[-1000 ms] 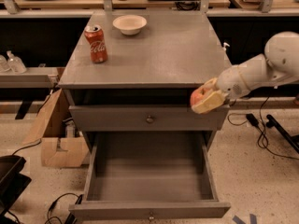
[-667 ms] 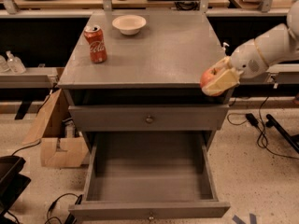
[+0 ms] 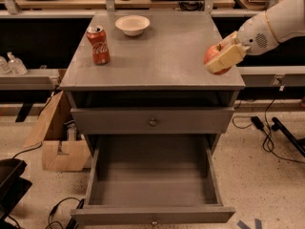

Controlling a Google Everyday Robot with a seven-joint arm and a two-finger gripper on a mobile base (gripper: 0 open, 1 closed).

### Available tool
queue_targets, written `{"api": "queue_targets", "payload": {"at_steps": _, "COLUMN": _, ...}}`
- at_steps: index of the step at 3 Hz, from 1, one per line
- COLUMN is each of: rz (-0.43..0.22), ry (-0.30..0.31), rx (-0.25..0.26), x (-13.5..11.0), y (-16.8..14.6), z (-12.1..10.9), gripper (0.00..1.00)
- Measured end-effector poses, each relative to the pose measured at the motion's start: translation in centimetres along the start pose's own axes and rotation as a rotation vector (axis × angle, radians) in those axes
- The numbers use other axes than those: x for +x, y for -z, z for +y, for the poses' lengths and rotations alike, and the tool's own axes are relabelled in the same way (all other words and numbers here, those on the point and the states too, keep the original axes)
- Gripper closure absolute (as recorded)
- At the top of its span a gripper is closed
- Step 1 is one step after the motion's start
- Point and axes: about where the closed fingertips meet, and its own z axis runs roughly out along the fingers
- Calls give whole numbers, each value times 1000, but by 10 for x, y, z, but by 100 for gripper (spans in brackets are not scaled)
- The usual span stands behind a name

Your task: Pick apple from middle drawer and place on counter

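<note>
The red apple (image 3: 213,54) with yellowish patches sits between my gripper's (image 3: 220,58) cream fingers. The gripper is shut on it and holds it just above the counter (image 3: 162,51) near its right front edge. My white arm reaches in from the upper right. The middle drawer (image 3: 152,185) is pulled out below, a deep grey box with nothing in it and a small knob on its front.
A red soda can (image 3: 98,44) stands on the counter's left side and a white bowl (image 3: 132,25) at its back. A shut drawer front (image 3: 152,120) with a knob is above the open one. Cardboard box (image 3: 59,142) on the floor left; cables (image 3: 267,137) on the floor right.
My gripper has lifted the apple from beside the cabinet's right front corner up and over the counter's right edge.
</note>
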Motion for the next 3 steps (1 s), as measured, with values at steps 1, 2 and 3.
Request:
{"api": "queue_targets", "payload": {"at_steps": 1, "rz": -44, "ry": 29, "rx": 84, "x": -21, "y": -30, "z": -21, "gripper": 100}}
{"api": "queue_targets", "payload": {"at_steps": 2, "rz": -72, "ry": 65, "rx": 151, "x": -33, "y": -72, "z": -35, "gripper": 100}}
{"api": "queue_targets", "payload": {"at_steps": 3, "rz": -91, "ry": 69, "rx": 199, "x": -43, "y": -111, "z": -51, "gripper": 100}}
